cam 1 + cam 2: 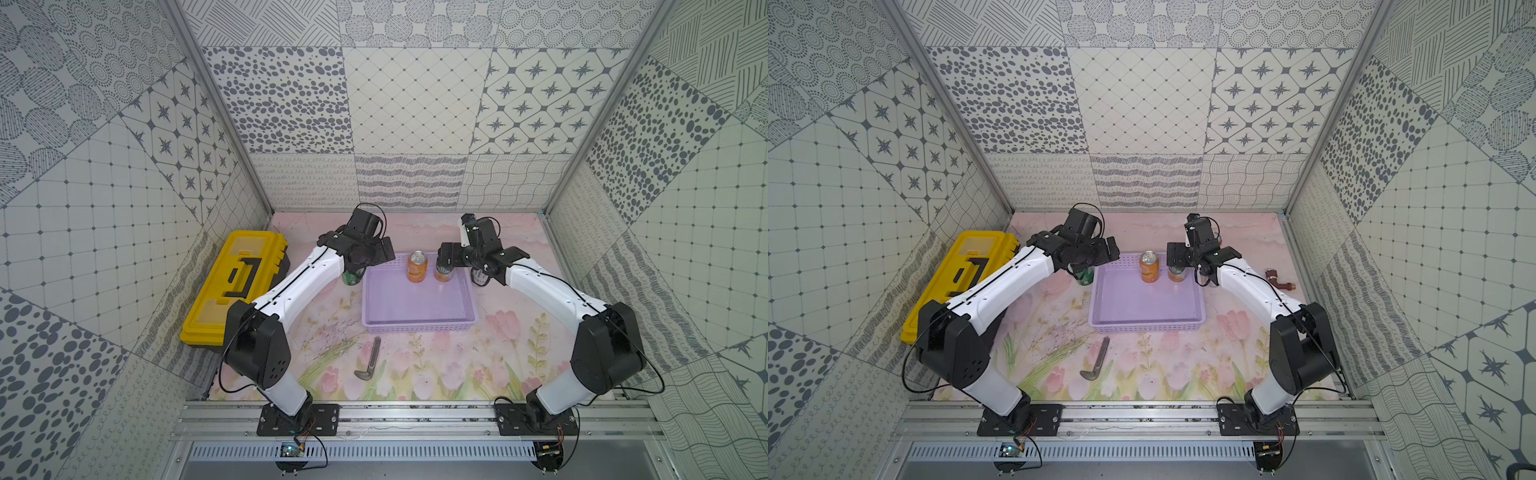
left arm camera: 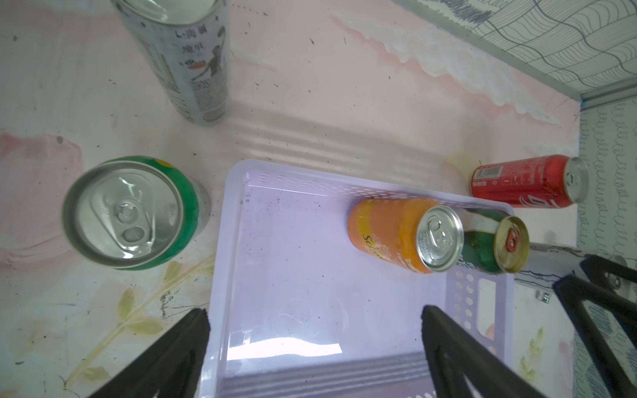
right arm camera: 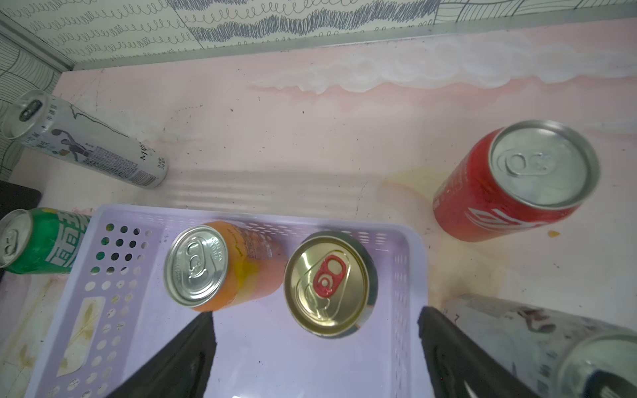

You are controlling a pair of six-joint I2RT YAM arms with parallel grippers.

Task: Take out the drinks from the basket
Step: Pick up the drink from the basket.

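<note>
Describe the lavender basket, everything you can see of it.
The basket is a shallow rectangular tray of what looks like glossy lavender plastic. It has a rolled rim, perforated walls, a handle slot in each short wall, and a solid bottom flecked with dark specks. It sits flat and upright on the floral mat. Two cans stand inside along its far wall: the orange can and the dark green can with a gold lid. The rest of the bottom is bare.
</note>
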